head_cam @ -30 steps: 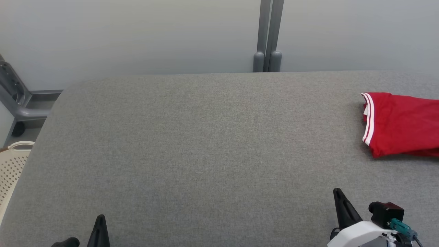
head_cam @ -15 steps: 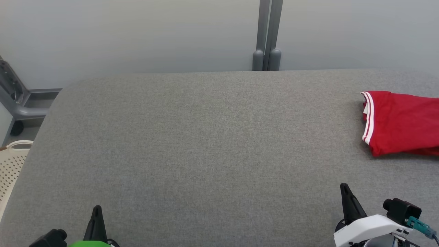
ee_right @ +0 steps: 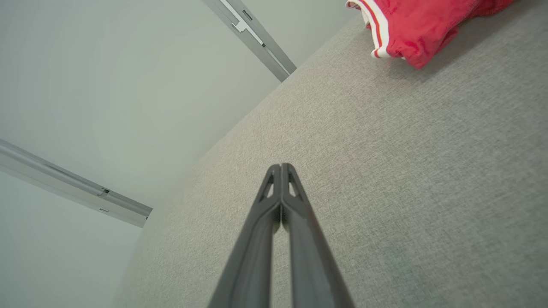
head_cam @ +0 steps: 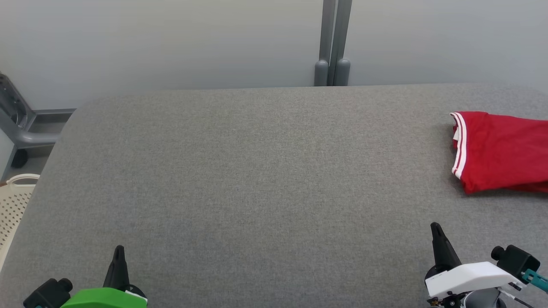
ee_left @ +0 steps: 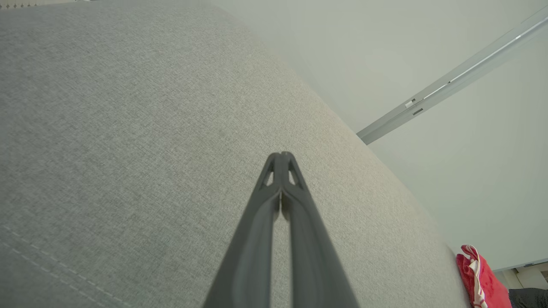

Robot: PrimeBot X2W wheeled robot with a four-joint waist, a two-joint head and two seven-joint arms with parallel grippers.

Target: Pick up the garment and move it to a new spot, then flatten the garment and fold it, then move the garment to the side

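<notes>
At far right of table (head_cam: 257, 179), garment (head_cam: 503, 152)

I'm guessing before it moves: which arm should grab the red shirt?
Probably the right. The right gripper is on the same side of the table as the red shirt; the left gripper is far across. Both are shut, so it must open first.

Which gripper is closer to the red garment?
Right. The right gripper is near the red garment, on the robot's side of it; the left gripper is far across the table.
</notes>
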